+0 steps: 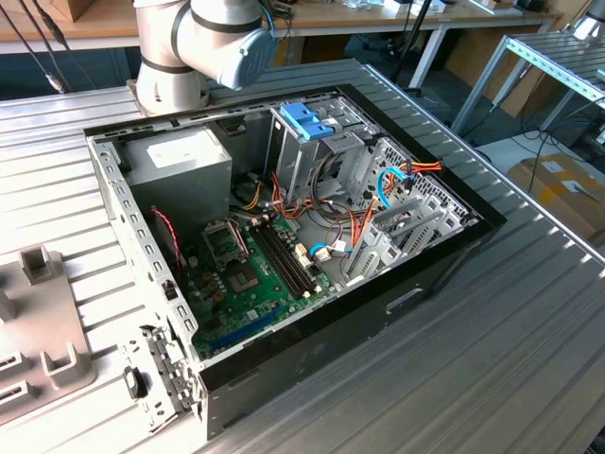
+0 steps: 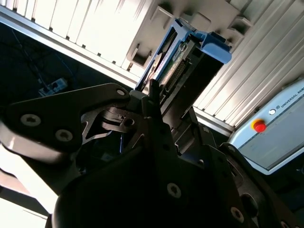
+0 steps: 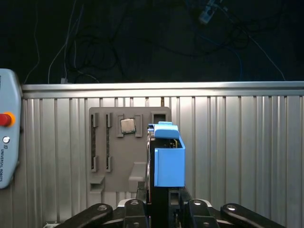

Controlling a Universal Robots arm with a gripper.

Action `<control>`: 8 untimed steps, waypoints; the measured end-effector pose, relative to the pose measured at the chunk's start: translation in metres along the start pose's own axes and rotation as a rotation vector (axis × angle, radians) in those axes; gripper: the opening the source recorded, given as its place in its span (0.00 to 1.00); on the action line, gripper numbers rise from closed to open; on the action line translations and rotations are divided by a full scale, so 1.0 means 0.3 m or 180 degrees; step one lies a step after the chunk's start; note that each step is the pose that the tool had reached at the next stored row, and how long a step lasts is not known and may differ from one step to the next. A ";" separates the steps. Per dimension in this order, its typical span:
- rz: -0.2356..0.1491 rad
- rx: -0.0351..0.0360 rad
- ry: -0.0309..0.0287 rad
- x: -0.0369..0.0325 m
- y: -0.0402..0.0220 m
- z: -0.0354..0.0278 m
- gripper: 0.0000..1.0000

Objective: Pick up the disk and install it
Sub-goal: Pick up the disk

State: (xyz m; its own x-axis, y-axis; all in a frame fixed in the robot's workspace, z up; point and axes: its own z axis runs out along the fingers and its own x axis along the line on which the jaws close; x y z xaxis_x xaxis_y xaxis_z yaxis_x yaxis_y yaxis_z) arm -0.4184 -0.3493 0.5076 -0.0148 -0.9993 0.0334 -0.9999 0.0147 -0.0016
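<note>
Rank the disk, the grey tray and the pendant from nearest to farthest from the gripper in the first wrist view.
1. The disk: held in the gripper.
2. The grey tray: on the table, well below the disk.
3. The pendant: on the table, far off to the side.

Exterior view: open black computer case (image 1: pixel 416 288), frame centre, on ribbed metal table (image 1: pixel 492 369); green motherboard (image 1: pixel 250 284) inside, lower centre; grey power-supply box (image 1: pixel 180 161), upper left; blue-topped metal cage (image 1: pixel 307 142), upper centre; grey fixture tray (image 1: pixel 43 331), lower left edge.

Glare whitens the ribbed table (image 2: pixel 71 28), seemingly lit from overhead.
</note>
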 end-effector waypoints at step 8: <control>0.0000 0.0000 0.0000 -0.001 -0.063 0.000 0.35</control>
State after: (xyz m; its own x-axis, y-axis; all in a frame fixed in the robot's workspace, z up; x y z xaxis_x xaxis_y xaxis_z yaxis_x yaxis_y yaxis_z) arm -0.3994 -0.3493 0.5076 -0.0148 -0.9993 0.0334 -0.9999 0.0148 -0.0017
